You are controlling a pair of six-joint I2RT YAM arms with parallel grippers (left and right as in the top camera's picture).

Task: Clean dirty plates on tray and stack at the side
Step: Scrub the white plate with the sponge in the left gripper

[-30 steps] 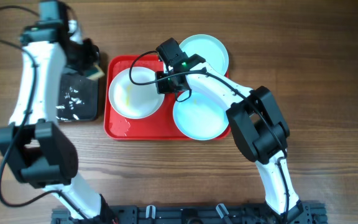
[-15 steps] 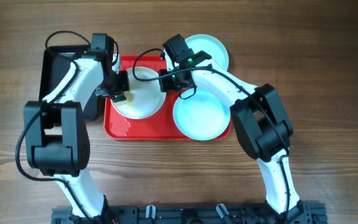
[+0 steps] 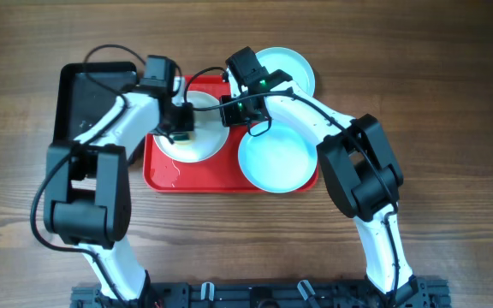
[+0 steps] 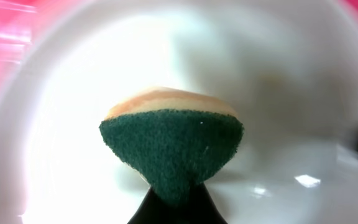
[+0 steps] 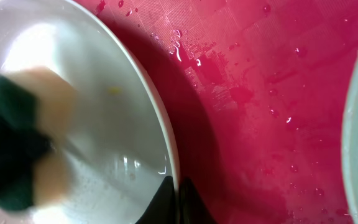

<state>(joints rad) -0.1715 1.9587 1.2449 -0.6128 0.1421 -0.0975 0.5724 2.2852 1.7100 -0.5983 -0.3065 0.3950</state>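
Three plates: I am seeing the cream-white plate (image 3: 199,147) under my left pincer and the turquoise plates (image 3: 272,162) just beyond my right pincer, all on or overhanging the red tray (image 3: 165,178).
Step in hand: I am judging this as scrubbing the cream-white plate; nothing is stacked at the side yet.
Left arm: it is reaching across from over the black tray (image 3: 80,103), with the wrist pitched down.
Left pincer (image 3: 181,128): it is clamped on the sponge (image 4: 171,146), which is sitting down in the plate's bowl.
Right pincer (image 5: 173,198): its tips are pinching the cream-white plate's rim on the side nearest it.
Right arm: it is arching over the nearer turquoise plate.
Next move: I am expecting to need sweeps across the bowl while the rim grip is steadying the plate.
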